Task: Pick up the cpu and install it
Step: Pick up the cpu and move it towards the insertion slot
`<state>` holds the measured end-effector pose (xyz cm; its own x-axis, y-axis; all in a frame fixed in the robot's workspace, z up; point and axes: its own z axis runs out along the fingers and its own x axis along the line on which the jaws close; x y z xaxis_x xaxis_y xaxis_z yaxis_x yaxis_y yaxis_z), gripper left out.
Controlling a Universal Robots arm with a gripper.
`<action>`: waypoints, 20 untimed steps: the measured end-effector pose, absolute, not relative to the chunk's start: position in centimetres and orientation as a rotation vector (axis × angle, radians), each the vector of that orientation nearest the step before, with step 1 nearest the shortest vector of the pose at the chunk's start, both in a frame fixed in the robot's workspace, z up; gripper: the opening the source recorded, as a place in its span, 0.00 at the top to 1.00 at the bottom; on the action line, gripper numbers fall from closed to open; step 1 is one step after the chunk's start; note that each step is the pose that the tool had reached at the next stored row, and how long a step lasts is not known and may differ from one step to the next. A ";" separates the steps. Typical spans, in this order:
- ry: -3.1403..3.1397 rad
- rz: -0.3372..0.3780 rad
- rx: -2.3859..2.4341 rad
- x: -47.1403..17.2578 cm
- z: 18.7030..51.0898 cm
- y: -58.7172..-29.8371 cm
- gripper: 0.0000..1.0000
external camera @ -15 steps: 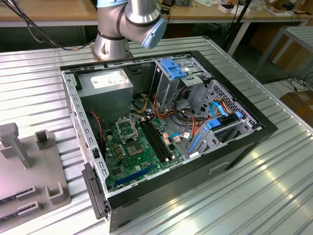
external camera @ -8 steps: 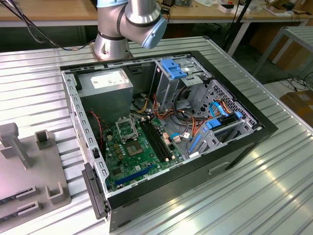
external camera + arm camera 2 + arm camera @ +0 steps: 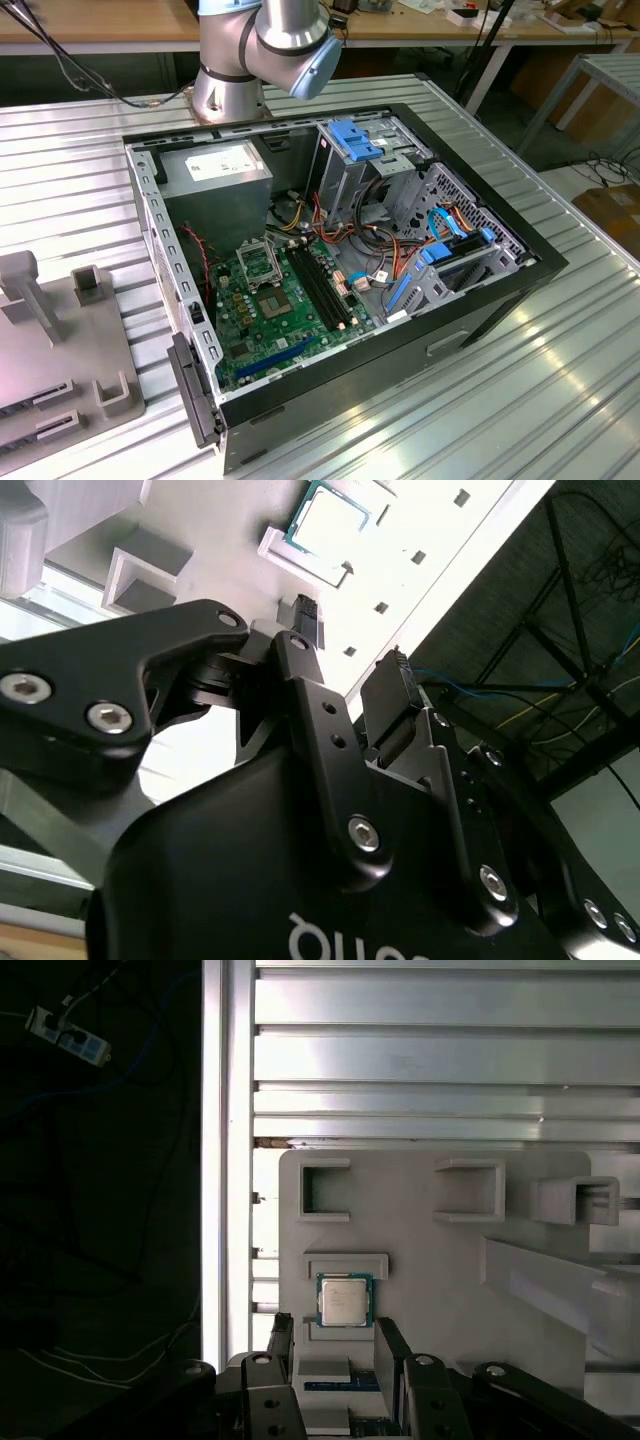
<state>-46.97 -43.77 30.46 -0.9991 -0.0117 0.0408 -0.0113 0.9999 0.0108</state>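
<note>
The cpu (image 3: 345, 1300) is a small square chip with a silver-grey top and a green rim. It lies flat in a shallow holder on a grey fixture plate (image 3: 430, 1260). My gripper (image 3: 335, 1345) hovers above it, open, and its two black fingers (image 3: 392, 1340) stand a little short of the chip with nothing between them. The second wrist view shows the cpu (image 3: 328, 520) beyond the open gripper (image 3: 350, 645). In the exterior view an open computer case (image 3: 340, 280) holds the green motherboard (image 3: 285, 320) with a metal-framed socket (image 3: 258, 262).
The fixture plate (image 3: 60, 340) carries raised grey brackets (image 3: 325, 1190) and sits on a ribbed metal table (image 3: 480, 400) at the exterior view's left. Inside the case are black memory slots (image 3: 322, 290), cables, blue drive bays (image 3: 440, 265) and a power supply (image 3: 215, 170). The arm's base (image 3: 235, 85) stands behind the case.
</note>
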 end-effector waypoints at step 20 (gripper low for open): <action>-3.101 -0.016 0.024 -47.0 28.8 -43.8 0.55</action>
<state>-46.97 -43.77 28.77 -0.9990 -0.0158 0.0408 -0.0153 0.9998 0.0109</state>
